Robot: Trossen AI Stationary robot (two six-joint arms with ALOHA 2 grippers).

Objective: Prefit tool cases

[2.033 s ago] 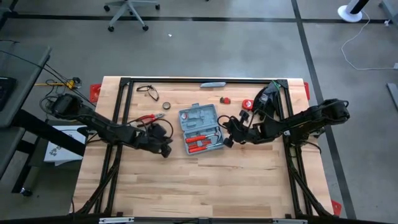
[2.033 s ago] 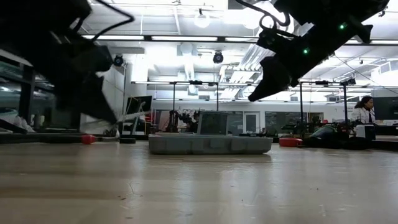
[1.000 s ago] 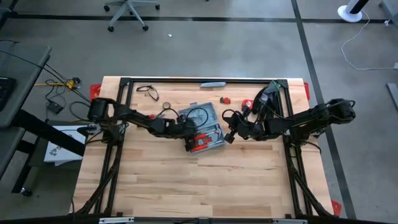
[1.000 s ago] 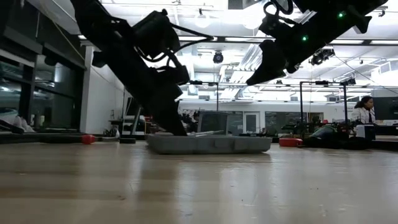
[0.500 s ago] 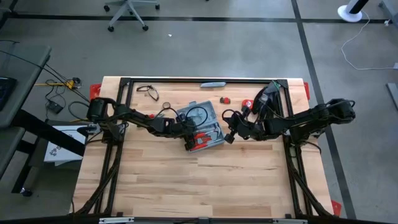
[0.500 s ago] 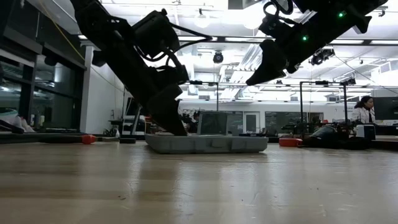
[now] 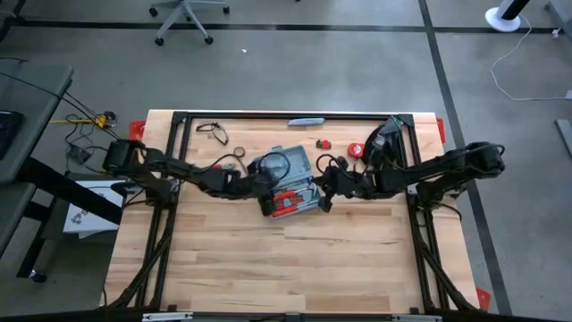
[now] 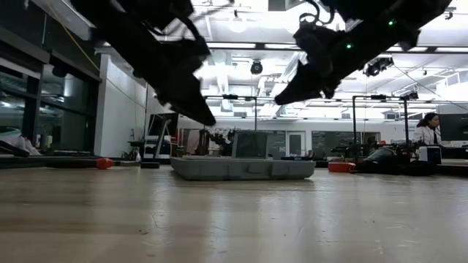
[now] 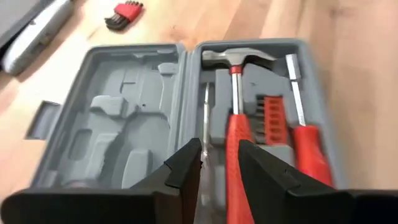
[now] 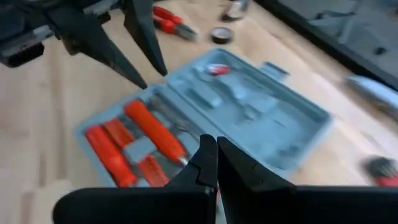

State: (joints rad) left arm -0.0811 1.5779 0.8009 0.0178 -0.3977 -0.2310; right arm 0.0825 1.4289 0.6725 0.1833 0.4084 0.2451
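Observation:
The blue-grey tool case (image 7: 290, 177) lies open and flat on the table's far middle. Its empty moulded lid (image 9: 124, 118) lies beside the tray. The tray holds a red-handled hammer (image 9: 235, 93) and red-handled screwdrivers (image 9: 308, 149). My left gripper (image 9: 219, 158) hangs open above the tray's near left end (image 7: 265, 195), clear of the case in the low view (image 8: 207, 118). My right gripper (image 10: 216, 158) is shut. It hovers off the case's right end (image 7: 322, 201), slanting down toward it, well above it in the low view (image 8: 280, 98).
Red-handled pliers (image 7: 219, 167) and a small tape roll (image 7: 241, 154) lie left of the case. A red hex-key set (image 7: 324, 143) and a slim grey-blue bar (image 7: 306, 121) lie behind it. The near half of the table is bare wood.
My left gripper has lifted from the case's left end, where its tip stood down at the tray, and now hangs clear above it. My right gripper has tipped up, nearer level. The case has stayed flat on the table.

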